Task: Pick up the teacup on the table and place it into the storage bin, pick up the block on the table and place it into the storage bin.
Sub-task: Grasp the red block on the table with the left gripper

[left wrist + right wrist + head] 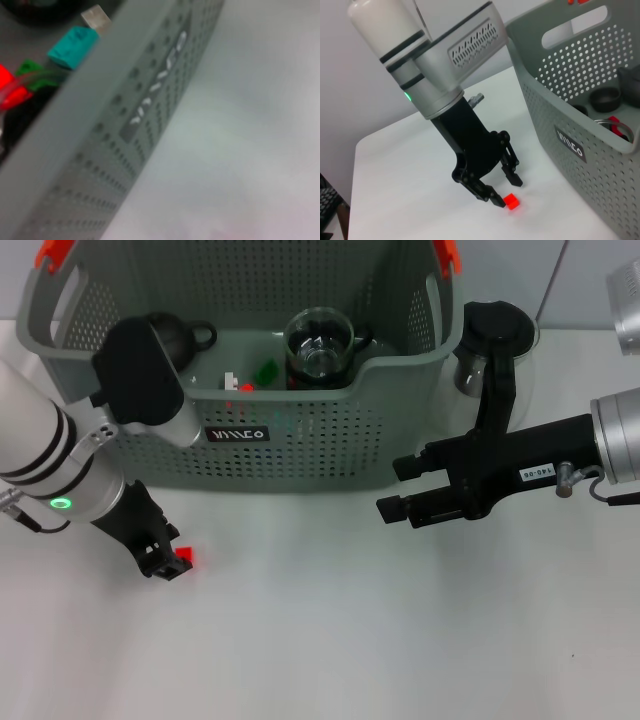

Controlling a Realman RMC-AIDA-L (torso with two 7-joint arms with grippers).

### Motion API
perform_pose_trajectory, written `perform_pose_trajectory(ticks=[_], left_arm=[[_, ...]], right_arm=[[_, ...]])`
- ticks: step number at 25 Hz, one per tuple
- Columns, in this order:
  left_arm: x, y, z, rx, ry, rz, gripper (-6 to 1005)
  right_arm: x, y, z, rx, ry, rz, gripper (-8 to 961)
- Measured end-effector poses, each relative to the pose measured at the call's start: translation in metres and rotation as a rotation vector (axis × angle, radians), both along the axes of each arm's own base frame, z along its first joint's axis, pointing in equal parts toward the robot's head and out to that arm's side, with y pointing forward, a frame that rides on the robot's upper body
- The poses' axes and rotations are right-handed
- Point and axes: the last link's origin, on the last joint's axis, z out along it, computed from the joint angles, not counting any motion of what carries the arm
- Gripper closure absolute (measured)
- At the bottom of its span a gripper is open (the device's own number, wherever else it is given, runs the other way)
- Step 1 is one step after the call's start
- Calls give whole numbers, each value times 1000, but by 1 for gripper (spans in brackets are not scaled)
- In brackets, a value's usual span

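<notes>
The white bench (330, 640) carries everything. The storage bin (300, 450) (grey, perforated, orange clips at the handles) sits along the bench's far edge, black label facing front. Inside it: a clear glass teacup (320, 343) upright near the middle, a black teacup (180, 335) toward the bin's left end, plus small bits on the floor of the bin, green (266, 371), red and white; the left wrist view also shows a teal piece (73, 46) in there.

Left arm reaches down in front of the bin's left corner. Left end effector (504, 190) is low over the bench w/ fingers apart, and the small red block (511, 201) lies on the bench just beside one fingertip, between the fingertips; can't tell if it touches.

Right end effector (402, 490) hovers by the bin's right front corner, fingers apart, nothing in it. A glass pot w/ black lid (495, 340) stands behind the right arm, near the bench's far right edge.
</notes>
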Motion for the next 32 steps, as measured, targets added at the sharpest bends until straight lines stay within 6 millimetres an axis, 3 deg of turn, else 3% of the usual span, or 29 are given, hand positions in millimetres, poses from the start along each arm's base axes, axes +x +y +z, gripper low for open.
perform_pose_trajectory(ticks=[22,27,32], left_arm=[[-3,4,-4,19,10,13,648],[-3,3,-4,17,9,18,822],[0,3,1,24,-14,28,813]], right_arm=[[-1,1,0,2,-2,4,204],[-1,1,-1,1,-3,5,204],[-1,1,0,1,-1,4,205]])
